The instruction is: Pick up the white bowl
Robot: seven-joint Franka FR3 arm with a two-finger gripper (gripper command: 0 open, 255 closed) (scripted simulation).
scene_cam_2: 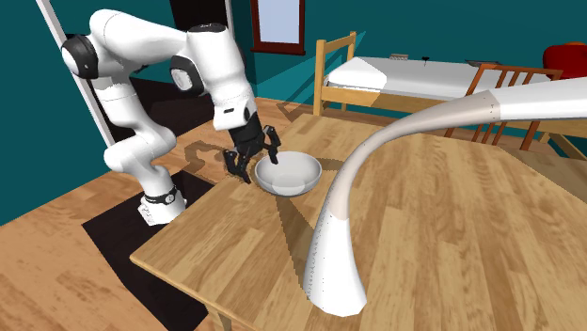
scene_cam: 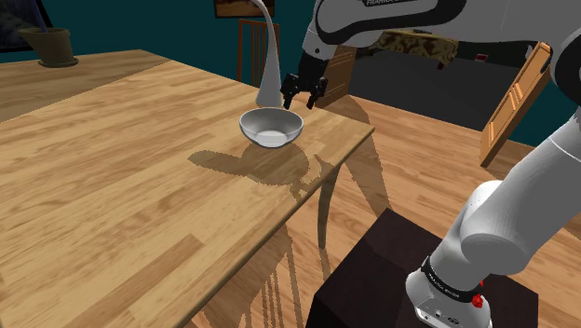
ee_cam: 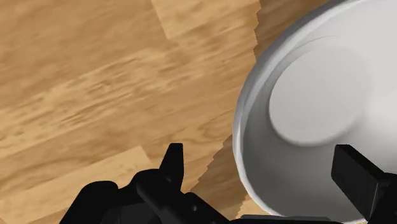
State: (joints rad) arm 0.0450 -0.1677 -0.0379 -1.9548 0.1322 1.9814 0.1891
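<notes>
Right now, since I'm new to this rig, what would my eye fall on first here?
A white bowl sits near the edge of a wooden table. The black gripper hangs open at it, fingers either side of its rim. A tall white curved lamp stands on the table, large in the second exterior view's foreground.

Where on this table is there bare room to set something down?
The wide stretch of table on the shoulder view's left, bordered by the white bowl and the lamp, is free. It is crowded at the edge where bowl, lamp and the open hand cluster.
</notes>
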